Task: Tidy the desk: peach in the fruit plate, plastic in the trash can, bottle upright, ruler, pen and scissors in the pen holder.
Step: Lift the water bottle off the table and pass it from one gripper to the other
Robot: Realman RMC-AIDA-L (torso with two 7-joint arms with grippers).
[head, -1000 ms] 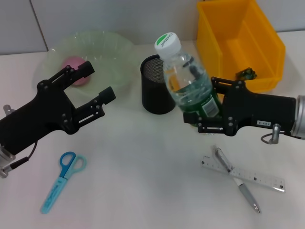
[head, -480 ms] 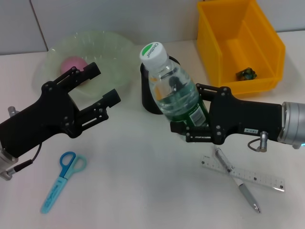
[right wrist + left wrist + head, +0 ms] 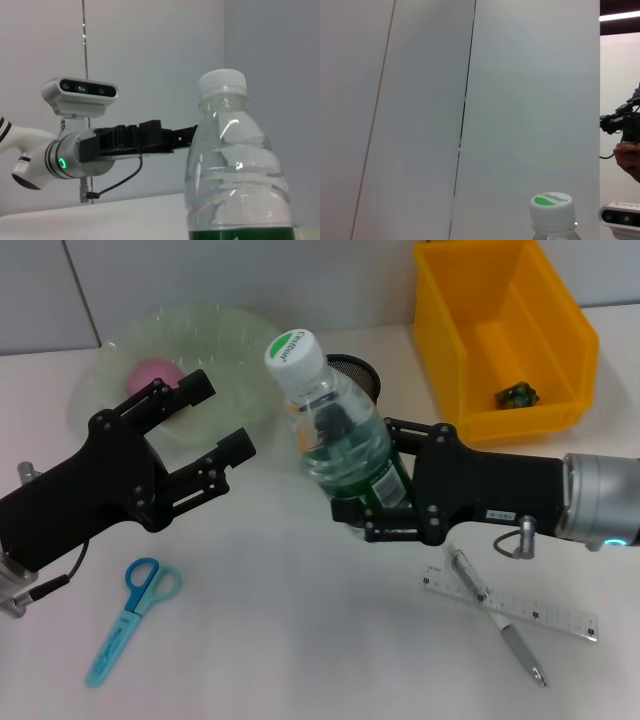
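We see the right gripper (image 3: 362, 508) clamped around the lower body of the clear plastic water bottle with the white-and-green cap (image 3: 330, 434), gripping it at its green label. The bottle stands upright, lifted above the white desk (image 3: 300, 640), in front of the black mesh pen holder (image 3: 358, 370), which it partly hides. From the right wrist view we look up the bottle (image 3: 235, 165) at close range, and the left arm reaches across behind it.

The left gripper (image 3: 210, 420) hangs just left of the bottle, fingers spread wide and holding nothing, the bottle beside rather than between them. Behind that gripper sits the pale green translucent fruit plate (image 3: 240, 340) with the pink peach (image 3: 150, 373) in it. The blue-handled scissors (image 3: 135, 615) lie on the desk near the left arm. The clear ruler (image 3: 545, 616) and silver pen (image 3: 495, 615) lie crossed below the right arm. The yellow plastic bin (image 3: 505, 335) stands at the far right.
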